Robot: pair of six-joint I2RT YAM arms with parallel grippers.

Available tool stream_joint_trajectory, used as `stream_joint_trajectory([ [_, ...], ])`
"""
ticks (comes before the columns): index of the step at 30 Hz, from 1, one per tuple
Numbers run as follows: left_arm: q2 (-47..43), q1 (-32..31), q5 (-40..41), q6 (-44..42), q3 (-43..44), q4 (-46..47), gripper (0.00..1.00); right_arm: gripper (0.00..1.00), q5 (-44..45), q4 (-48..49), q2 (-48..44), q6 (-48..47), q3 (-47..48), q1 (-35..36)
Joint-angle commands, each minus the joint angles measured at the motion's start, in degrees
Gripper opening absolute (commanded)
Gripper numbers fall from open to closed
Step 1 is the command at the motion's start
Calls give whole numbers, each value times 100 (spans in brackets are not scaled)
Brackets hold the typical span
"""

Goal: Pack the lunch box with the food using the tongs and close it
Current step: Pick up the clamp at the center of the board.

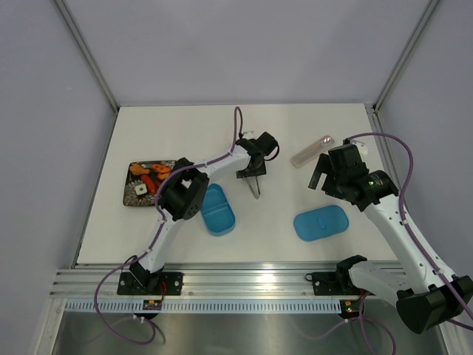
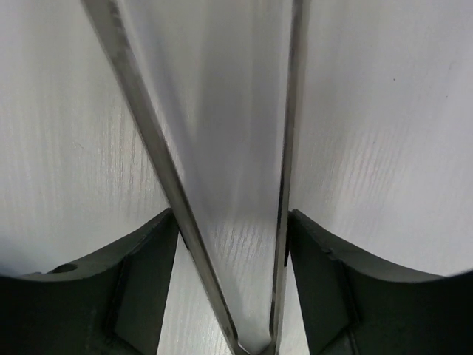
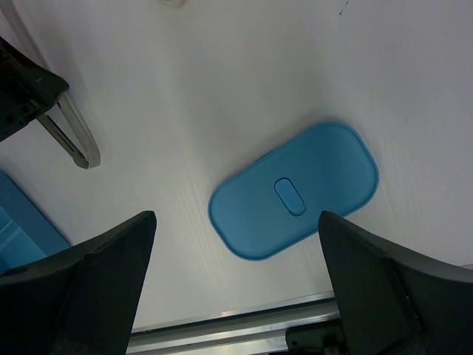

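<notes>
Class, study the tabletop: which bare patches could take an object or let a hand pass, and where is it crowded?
Bare: the strip between the lunch box and the lid; the far band between the back edge and the plate, tongs and clear container. Crowded: the left side, where plate, left arm and lunch box sit close together.

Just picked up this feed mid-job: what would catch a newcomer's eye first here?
The silver tongs fill the left wrist view, caught between the left gripper's jaws at mid-table. Nearer the bases, the blue lunch box lies open, its lid set apart to the right, with the right gripper wide open near it. The food sits on the dark plate at the left.
</notes>
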State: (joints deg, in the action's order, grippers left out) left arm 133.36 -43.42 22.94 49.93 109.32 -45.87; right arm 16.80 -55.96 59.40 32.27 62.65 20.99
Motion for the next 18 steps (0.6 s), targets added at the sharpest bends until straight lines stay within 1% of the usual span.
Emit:
stream_joint_trajectory([
  [1,-64,97,-53,-194,-139,227,56,100,-36,130,28,7,124,-16],
  [3,-126,132,-44,-386,-191,324,45,100,-54,147,19,16,89,-16],
  [6,-257,219,9,-598,-183,306,37,100,-63,165,19,25,98,-16],
  [7,-319,272,0,-660,-191,289,30,100,-63,165,19,16,107,-8],
  [9,-538,343,-9,-948,-192,280,22,99,-36,165,46,-2,168,-16],
  [10,-635,386,17,-1081,-192,280,17,100,-19,165,54,-10,186,-16],
  [13,-1092,474,132,-1608,-253,332,13,99,8,165,55,-19,239,-16],
  [15,-1442,536,71,-1985,-253,280,12,100,-10,191,55,-19,230,-8],
  [17,-1654,668,-156,-2197,-201,105,12,100,-36,200,55,-37,212,-16],
  [18,-1899,729,-263,-2407,-209,43,12,100,-36,200,55,-28,204,-16],
])
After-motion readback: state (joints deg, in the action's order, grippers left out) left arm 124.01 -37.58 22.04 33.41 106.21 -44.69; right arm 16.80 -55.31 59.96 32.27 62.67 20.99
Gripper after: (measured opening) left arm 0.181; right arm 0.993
